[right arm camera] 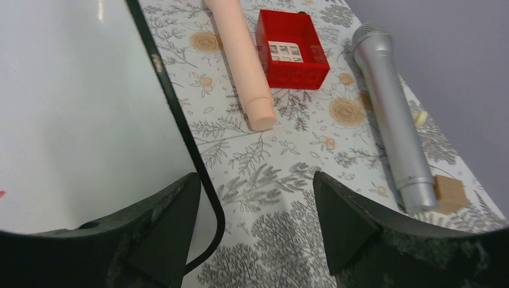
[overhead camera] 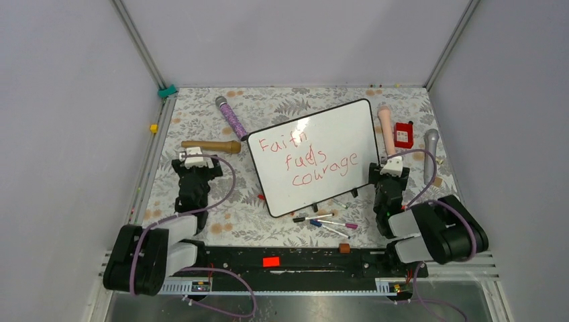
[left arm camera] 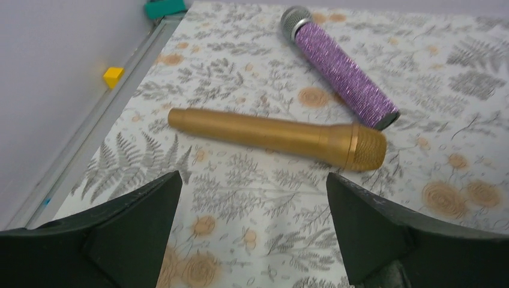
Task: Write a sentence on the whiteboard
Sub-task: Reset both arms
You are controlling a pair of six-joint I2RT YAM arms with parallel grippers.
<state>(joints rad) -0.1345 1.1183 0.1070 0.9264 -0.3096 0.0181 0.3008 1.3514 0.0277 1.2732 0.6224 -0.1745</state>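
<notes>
The whiteboard (overhead camera: 315, 155) lies tilted in the middle of the table, with a thin black frame. The sentence (overhead camera: 308, 157) is in red marker on it, "Faith fuels courage", in three staggered lines. My left gripper (overhead camera: 194, 157) is open and empty, left of the board, near a gold microphone (left arm camera: 282, 137). My right gripper (overhead camera: 392, 167) is open and empty at the board's right lower corner; the board's frame (right arm camera: 180, 126) passes by its left finger in the right wrist view.
A purple glitter microphone (overhead camera: 231, 117) lies at the back left. A pink cylinder (overhead camera: 386, 129), a red box (overhead camera: 403, 135) and a silver microphone (overhead camera: 430, 154) lie right of the board. Several markers (overhead camera: 327, 222) lie in front of the board.
</notes>
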